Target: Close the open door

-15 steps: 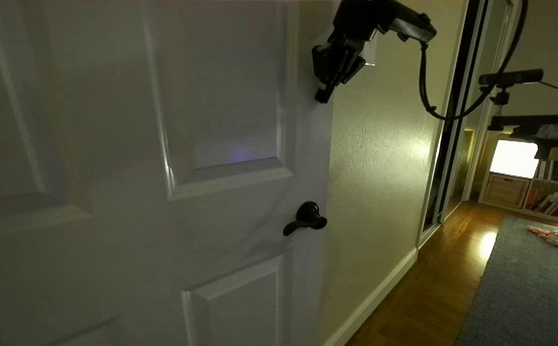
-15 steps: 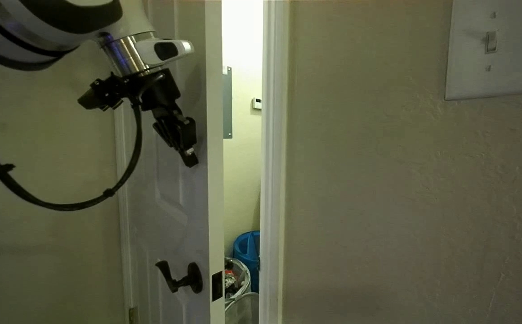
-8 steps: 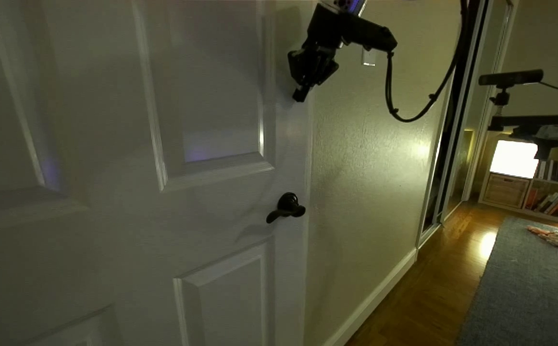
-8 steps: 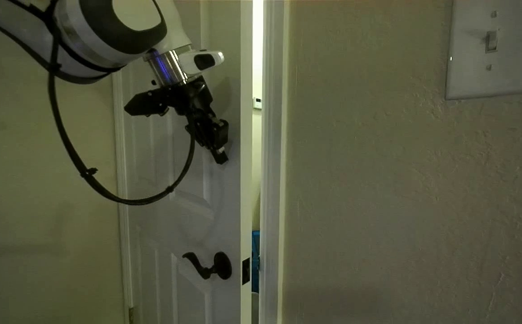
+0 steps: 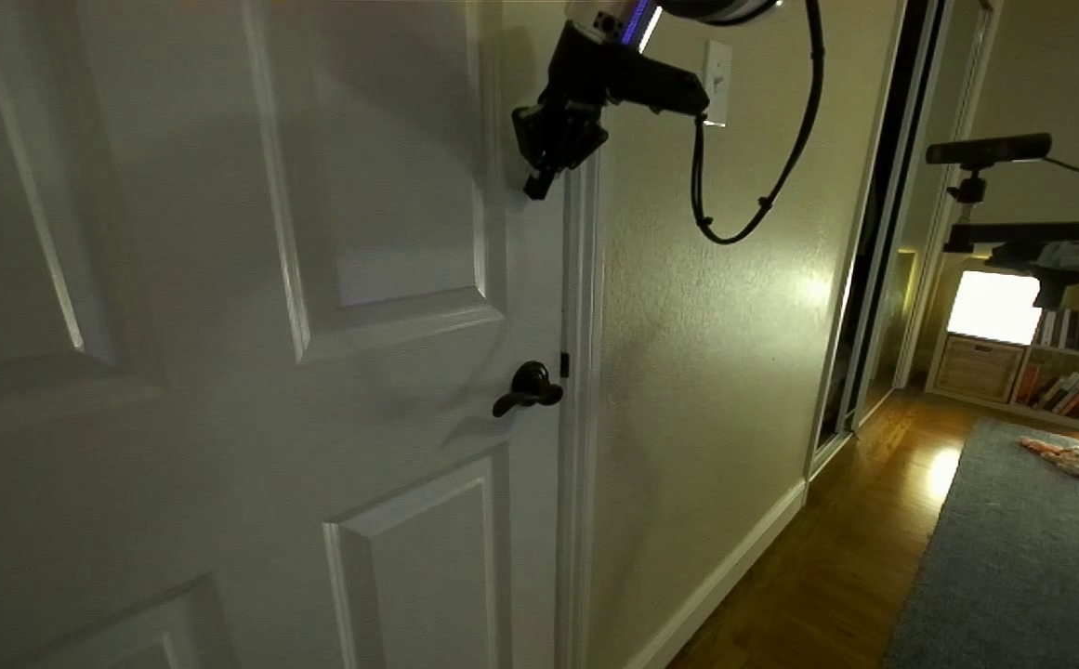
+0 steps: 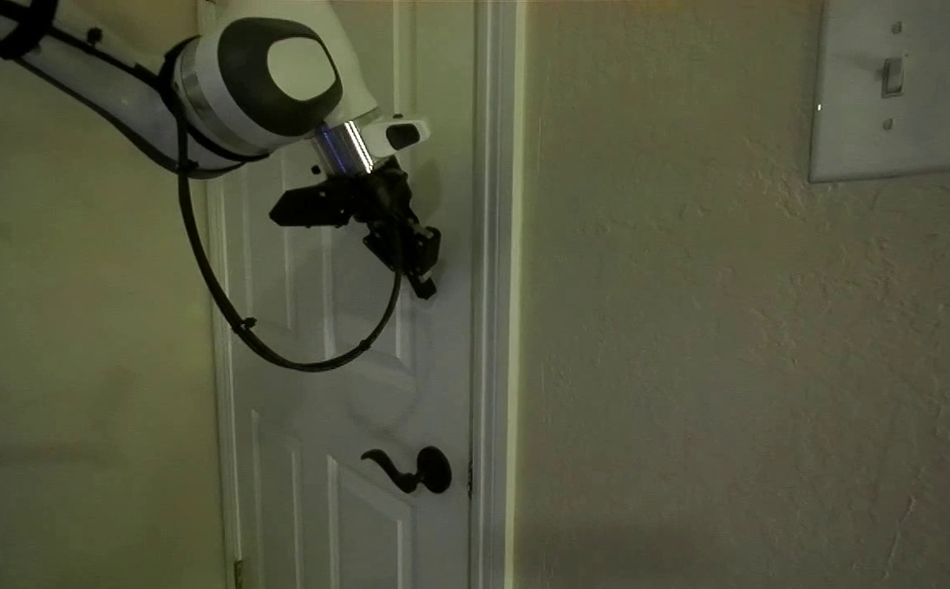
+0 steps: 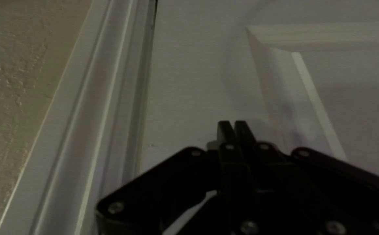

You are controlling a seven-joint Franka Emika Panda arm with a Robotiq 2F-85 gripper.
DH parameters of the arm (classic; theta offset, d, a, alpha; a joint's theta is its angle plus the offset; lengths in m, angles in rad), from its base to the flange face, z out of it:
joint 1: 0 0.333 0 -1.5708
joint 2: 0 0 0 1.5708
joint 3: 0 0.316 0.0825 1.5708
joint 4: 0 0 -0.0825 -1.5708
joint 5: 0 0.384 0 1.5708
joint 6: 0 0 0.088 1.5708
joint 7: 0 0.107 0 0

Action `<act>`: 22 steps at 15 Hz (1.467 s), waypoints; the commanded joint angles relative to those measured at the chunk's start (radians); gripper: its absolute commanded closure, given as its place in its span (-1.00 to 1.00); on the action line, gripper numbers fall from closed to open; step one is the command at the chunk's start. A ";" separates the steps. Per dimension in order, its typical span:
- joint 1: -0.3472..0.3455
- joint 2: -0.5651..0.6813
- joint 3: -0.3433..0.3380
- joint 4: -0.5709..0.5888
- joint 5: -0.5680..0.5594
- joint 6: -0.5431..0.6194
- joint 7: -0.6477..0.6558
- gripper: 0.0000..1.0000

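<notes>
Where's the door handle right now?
In both exterior views, the black lever handle is near the right edge of the white door, below the gripper, left of the door frame.

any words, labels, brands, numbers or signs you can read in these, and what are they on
None can be read in any view.
Book spines in an exterior view: too small and blurred to read.
White door, light switch plate and gripper: no lettering I can make out.

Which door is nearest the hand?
The white panelled door with the black lever handle, right by the hand; the glossy sliding door is farther away.
</notes>
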 commanded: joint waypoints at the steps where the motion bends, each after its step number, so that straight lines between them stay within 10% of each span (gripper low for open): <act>1: 0.028 0.064 -0.024 0.099 0.028 -0.017 -0.041 0.83; 7: 0.020 0.005 -0.017 0.026 0.040 -0.062 -0.085 0.90; 8: 0.016 -0.030 -0.013 -0.018 0.051 -0.083 -0.096 0.37; 22: 0.002 -0.576 0.008 -0.615 0.165 -0.431 -0.129 -1.00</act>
